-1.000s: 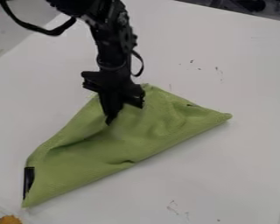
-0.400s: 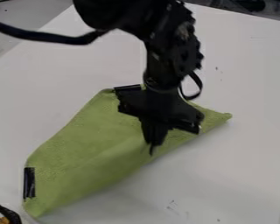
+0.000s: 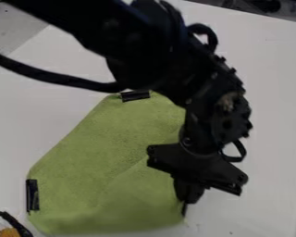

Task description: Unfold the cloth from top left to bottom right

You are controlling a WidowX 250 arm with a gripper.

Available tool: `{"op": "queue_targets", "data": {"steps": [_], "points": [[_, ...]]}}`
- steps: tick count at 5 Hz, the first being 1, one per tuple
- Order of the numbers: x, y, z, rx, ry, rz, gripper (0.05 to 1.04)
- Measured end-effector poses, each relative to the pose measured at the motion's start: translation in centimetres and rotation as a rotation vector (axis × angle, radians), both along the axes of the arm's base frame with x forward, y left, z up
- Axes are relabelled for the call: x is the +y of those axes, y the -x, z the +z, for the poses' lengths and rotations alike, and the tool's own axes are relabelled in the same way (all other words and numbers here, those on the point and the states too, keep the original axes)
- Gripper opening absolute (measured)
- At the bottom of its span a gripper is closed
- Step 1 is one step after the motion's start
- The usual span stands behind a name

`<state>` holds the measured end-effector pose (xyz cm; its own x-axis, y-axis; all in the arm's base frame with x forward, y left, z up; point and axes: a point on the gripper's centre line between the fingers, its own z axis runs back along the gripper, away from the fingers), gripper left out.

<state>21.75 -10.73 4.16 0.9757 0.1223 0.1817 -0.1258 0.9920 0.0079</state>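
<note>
One gripper (image 3: 186, 203) holds the green cloth (image 3: 101, 157) by a corner.

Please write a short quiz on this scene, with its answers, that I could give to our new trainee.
1. Multiple choice: what colour is the cloth?
A) Red
B) Green
C) Blue

2. True or false: the gripper is at the cloth's upper left edge, as pictured.

3. Fill in the missing word: one black strip lies at the cloth's top edge in the picture, and the other black strip lies at its ____ edge.

Key: 1. B. 2. False; it is at the lower right. 3. Left.
</note>
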Motion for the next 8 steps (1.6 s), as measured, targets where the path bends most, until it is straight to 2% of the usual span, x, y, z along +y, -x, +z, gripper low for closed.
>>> {"op": "queue_targets", "data": {"steps": [1,2,4,5,6,7,8], "points": [[-1.9,0.9,-1.2,0.022,0.048,-0.032,0.054],[-3.5,1.8,-2.0,0.042,0.064,-0.053,0.054],[-3.4,3.8,-2.1,0.136,0.002,-0.147,0.054],[-2.9,4.2,-1.2,0.192,-0.009,-0.249,0.054],[-2.7,3.6,-1.2,0.16,-0.025,-0.244,0.077],[-2.6,3.0,-1.0,0.115,-0.034,-0.241,0.226],[-2.8,2.1,0.0,0.074,-0.041,-0.243,0.483]]}}
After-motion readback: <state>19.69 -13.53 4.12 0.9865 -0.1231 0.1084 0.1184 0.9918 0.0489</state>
